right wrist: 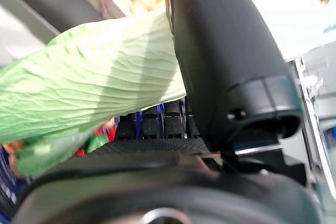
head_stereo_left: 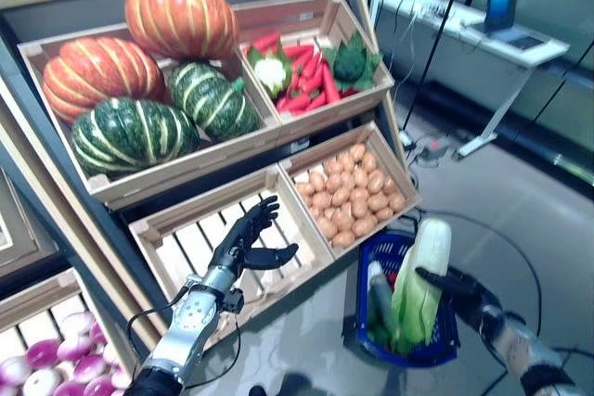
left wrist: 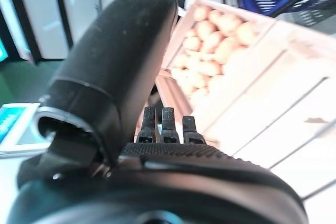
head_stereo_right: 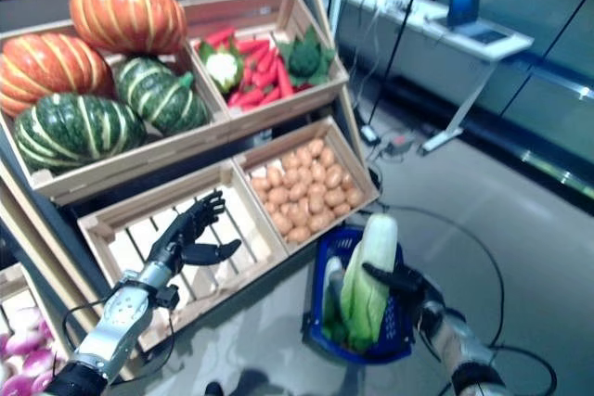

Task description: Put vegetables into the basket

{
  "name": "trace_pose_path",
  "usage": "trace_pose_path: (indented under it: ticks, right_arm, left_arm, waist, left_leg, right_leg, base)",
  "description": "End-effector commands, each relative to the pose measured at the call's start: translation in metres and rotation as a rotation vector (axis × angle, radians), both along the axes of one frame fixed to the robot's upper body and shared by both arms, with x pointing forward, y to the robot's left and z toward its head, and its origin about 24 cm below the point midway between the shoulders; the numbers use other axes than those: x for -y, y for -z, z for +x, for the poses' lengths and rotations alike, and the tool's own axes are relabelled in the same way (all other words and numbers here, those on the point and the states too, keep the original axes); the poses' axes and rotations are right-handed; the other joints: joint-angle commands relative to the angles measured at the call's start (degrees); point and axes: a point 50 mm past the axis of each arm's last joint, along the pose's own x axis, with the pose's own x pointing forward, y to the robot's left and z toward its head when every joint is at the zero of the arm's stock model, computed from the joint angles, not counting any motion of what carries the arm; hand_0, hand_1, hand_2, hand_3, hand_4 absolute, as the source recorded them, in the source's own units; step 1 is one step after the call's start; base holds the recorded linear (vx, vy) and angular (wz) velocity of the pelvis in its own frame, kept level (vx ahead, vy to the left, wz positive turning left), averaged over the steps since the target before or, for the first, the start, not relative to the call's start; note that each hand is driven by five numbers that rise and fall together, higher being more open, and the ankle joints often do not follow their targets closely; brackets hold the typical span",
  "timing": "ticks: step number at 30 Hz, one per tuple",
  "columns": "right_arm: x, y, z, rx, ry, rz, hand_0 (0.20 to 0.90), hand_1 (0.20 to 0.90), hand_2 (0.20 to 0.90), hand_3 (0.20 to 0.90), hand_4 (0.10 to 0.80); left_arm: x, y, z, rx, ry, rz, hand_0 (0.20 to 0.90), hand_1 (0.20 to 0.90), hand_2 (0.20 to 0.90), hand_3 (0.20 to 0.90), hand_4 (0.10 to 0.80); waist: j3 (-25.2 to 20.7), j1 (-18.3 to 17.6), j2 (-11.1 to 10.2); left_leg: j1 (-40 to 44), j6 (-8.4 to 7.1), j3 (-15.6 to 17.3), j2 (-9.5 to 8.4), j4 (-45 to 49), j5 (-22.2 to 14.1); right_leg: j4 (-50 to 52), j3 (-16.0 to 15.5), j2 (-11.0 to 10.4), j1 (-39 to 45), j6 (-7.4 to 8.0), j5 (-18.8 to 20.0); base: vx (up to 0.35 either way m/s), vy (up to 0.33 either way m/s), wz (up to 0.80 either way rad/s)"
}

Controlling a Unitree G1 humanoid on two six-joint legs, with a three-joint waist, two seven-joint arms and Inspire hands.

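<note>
My right hand (head_stereo_left: 467,295) is shut on a long cabbage (head_stereo_left: 422,283) with a white stem and pale green leaves. It holds the cabbage upright, leafy end down inside the blue basket (head_stereo_left: 386,249) on the floor. In the right wrist view the thumb (right wrist: 220,66) lies over the cabbage (right wrist: 94,87), with the fingers under it. A long green vegetable with a pale tip (head_stereo_left: 377,296) stands in the basket beside it. My left hand (head_stereo_left: 243,243) is open and empty, fingers spread over a bare wooden crate (head_stereo_left: 190,243) on the stand's lower shelf.
The slanted wooden stand (head_stereo_left: 306,141) of crates rises just behind and left of the basket. A white desk with a laptop (head_stereo_left: 506,30) stands at the far right. Grey floor (head_stereo_left: 520,201) lies to the right of the basket.
</note>
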Motion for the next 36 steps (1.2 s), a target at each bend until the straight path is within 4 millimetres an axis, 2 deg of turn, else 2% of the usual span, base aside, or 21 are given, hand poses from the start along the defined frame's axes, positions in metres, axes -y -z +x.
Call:
trace_pose_path:
  ticks: [1,6,8,10,15,22,30,31,36]
  right_arm:
    - [0.011,-0.09,0.058,0.328,0.029,-0.206,0.3,0.3,0.3,0.3,0.4]
    - [0.023,-0.106,0.063,0.305,0.071,-0.317,0.3,0.3,0.3,0.3,0.4]
    - [0.027,-0.108,0.064,0.294,0.084,-0.33,0.3,0.3,0.3,0.3,0.4]
    - [0.035,-0.113,0.064,0.275,0.108,-0.343,0.3,0.3,0.3,0.3,0.4]
    - [0.049,-0.133,0.067,0.289,0.152,-0.34,0.3,0.3,0.3,0.3,0.4]
    - [0.065,-0.157,0.067,0.294,0.241,-0.318,0.3,0.3,0.3,0.3,0.4]
    - [0.083,-0.167,0.061,0.279,0.363,-0.247,0.3,0.3,0.3,0.3,0.4]
    - [0.084,-0.168,0.06,0.277,0.369,-0.245,0.9,0.9,0.9,0.9,0.8]
    - [0.094,-0.172,0.053,0.278,0.399,-0.241,0.9,0.9,0.9,0.9,0.8]
  left_arm:
    - [0.008,-0.054,0.028,0.27,-0.041,-0.058,0.9,0.9,0.9,0.9,0.8]
    - [0.015,-0.06,0.029,0.295,-0.025,-0.11,0.9,0.9,0.9,0.9,0.8]
    - [0.017,-0.06,0.029,0.298,-0.017,-0.114,0.9,0.9,0.9,0.9,0.8]
    - [0.026,-0.061,0.029,0.311,0.012,-0.126,0.9,0.9,0.9,0.9,0.8]
    - [0.034,-0.067,0.025,0.35,0.048,-0.157,0.9,0.9,0.9,0.9,0.8]
    - [0.038,-0.074,0.027,0.357,0.023,-0.213,0.9,0.9,0.9,0.9,0.8]
    - [0.044,-0.078,0.025,0.384,0.036,-0.212,0.9,0.9,0.9,0.9,0.8]
    - [0.044,-0.08,0.025,0.391,0.039,-0.211,0.9,0.9,0.9,0.9,0.8]
    - [0.045,-0.088,0.024,0.436,0.059,-0.238,0.9,0.9,0.9,0.9,0.8]
  waist:
    - [4.89,1.97,0.08]
    - [8.63,2.54,1.1]
    - [9.37,2.56,1.49]
    - [10.96,2.82,2.29]
    - [14.08,2.67,3.81]
    - [15.73,2.38,4.53]
    - [15.73,1.59,5.32]
    - [15.73,1.49,5.37]
    - [15.72,1.15,5.39]
  left_leg:
    - [-3.94,0.14,-2.51,2.55,21.86,-16.5]
    - [-12.02,1.83,-5.49,2.97,33.13,-21.88]
    - [-13.21,2.4,-5.73,3.01,34.73,-22.64]
    - [-16.25,2.55,-6.64,2.72,38.48,-24.12]
    - [-23.54,2.77,-8.14,2.46,47.26,-27.24]
    - [-32.38,3.27,-9.65,1.73,57.06,-31.1]
    - [-38.5,3.69,-10.91,1.7,64.49,-34.25]
    - [-38.74,3.71,-10.89,1.67,64.76,-34.42]
    - [-40.0,3.61,-11.02,1.6,66.65,-35.19]
  right_leg:
    - [18.2,0.78,-5.31,-9.11,-4.58,-2.88]
    - [29.02,1.14,-8.83,-15.57,-5.59,-6.72]
    - [31.56,1.19,-9.43,-17.19,-5.76,-7.54]
    - [35.59,1.27,-10.64,-20.23,-5.81,-8.74]
    - [45.17,2.83,-12.99,-28.5,-6.1,-11.57]
    - [54.52,5.92,-14.87,-38.48,-6.34,-14.96]
    - [61.58,7.93,-14.65,-45.49,-7.06,-18.29]
    - [61.94,7.99,-14.62,-45.83,-7.04,-18.45]
    - [63.79,8.39,-14.58,-47.41,-7.11,-19.04]
  base:
    - [-0.208,0.002,0.12]
    - [-0.08,-0.005,0.22]
    - [-0.02,0.002,0.21]
    - [-0.033,0.001,0.21]
    - [-0.031,0.013,0.03]
    - [-0.053,-0.006,0.02]
    - [-0.042,-0.018,0.07]
    - [-0.038,0.005,-0.06]
    - [-0.04,0.001,-0.03]
